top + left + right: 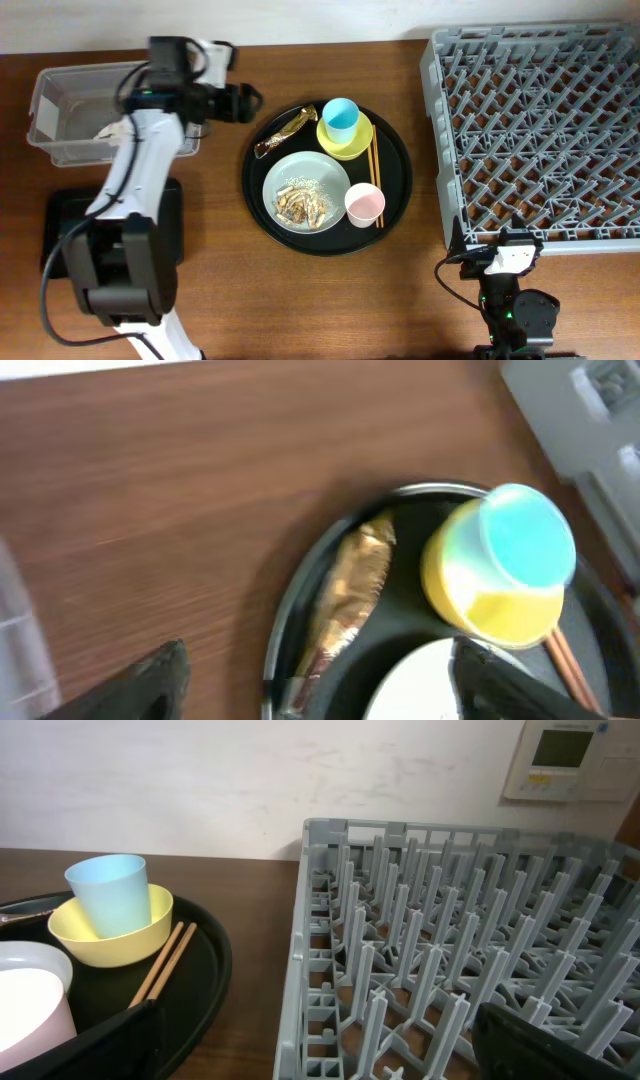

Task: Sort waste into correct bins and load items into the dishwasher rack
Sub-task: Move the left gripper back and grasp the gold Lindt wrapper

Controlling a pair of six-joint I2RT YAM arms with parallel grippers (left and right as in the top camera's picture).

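On the bench, mid-scene: round black tray [258, 215], the landmark for everything below, carries the dishes and most of the waste.
Wrapper: gold-brown wrapper [285, 132] lies flat just inside the tray's rim, on the side facing the clear tub.
Dishes: light-blue cup [340, 118] stands nested in the yellow bowl [352, 146]. The grey plate [300, 168] bears the food scraps [303, 203], and the pink cup [364, 204] touches the plate. Chopsticks [374, 175] lie beside the bowl. None is racked yet.
Bins: clear tub [60, 95] sits left of the tray with something white inside, likely the paper. The shallow black tray [58, 210] lies near it, partly under the arm.
Rack: dishwasher rack [540, 130], right of the tray, holds no dishes.
Left fingers [150, 685]: spread wide, grasping nothing, just outside the tray's rim. The wrapper is framed between them, seemingly the next pick.
Right fingers [560, 1045]: spread wide, empty, low by the rack corner nearest the tray, probably waiting out of the way.
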